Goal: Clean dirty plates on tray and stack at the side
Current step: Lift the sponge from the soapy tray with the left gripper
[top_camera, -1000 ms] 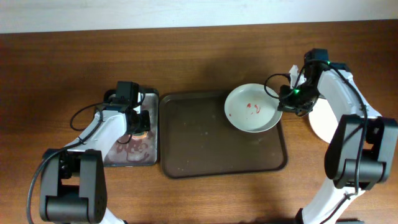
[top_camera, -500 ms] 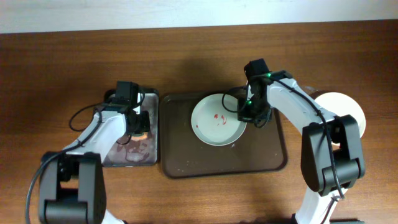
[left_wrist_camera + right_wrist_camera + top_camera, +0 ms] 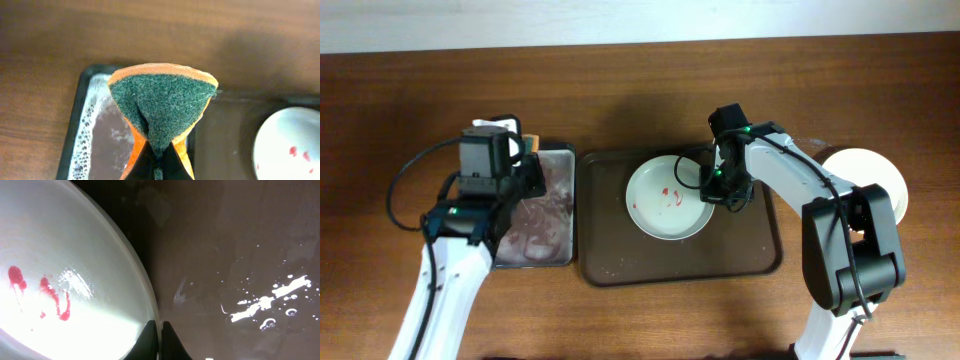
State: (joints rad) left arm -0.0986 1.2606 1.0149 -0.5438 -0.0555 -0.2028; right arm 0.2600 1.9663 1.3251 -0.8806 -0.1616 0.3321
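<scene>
Brown wooden bench (image 3: pixel 640 110) below a pale wall strip. At its middle, the dark brown tray (image 3: pixel 620 245), wet in spots. On the tray, near the centre, one white plate (image 3: pixel 660 205) smeared with red sauce marks. At that plate's right rim, the right tool (image 3: pixel 713 188), pressed together and pinching the rim. From the right wrist, dark fingertips (image 3: pixel 147 340) meeting on the white edge. Right of the tray, on the bench, a plain white plate (image 3: pixel 875 175), partly under the arm; single or stacked, cannot tell. Just left of the tray, a smaller black tray (image 3: pixel 545 235) of foamy water. Over its far end, the left tool (image 3: pixel 159 162), clamped on a folded orange-and-green sponge (image 3: pixel 162 107).
</scene>
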